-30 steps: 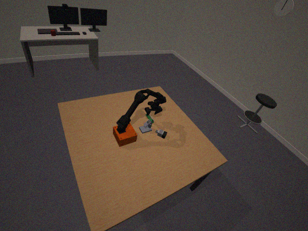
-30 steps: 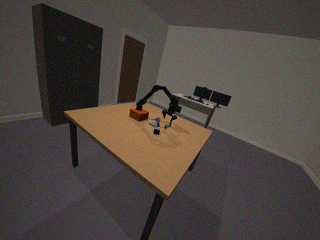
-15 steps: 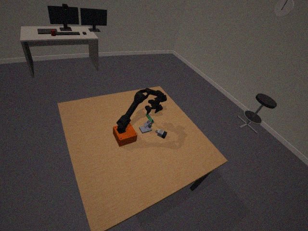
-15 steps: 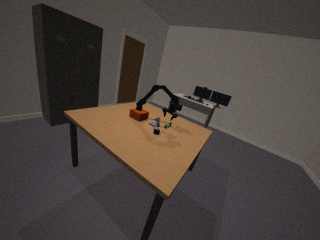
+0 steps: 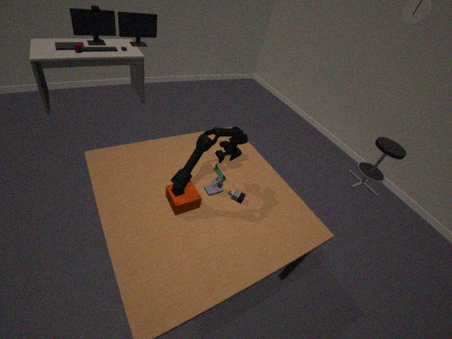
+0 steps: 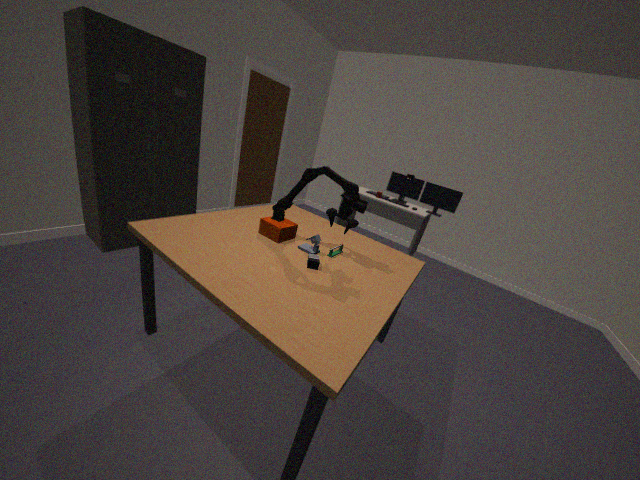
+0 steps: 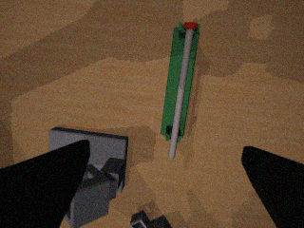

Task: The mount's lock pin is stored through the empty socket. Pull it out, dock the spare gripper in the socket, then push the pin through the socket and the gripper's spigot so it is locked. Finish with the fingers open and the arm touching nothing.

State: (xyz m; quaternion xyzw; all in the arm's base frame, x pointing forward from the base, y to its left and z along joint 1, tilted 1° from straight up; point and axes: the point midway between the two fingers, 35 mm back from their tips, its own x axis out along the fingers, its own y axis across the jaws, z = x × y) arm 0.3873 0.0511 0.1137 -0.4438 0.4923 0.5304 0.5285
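The gripper hangs above the table with its fingers spread wide and nothing between them. Just below it the pin, grey with a red cap, lies along a green holder on the wood, so it looks already out of the socket. Beside it stands the grey mount, its socket seemingly empty. The spare gripper sits on the table a little further off, undocked. By my reckoning, docking and locking both remain to be done.
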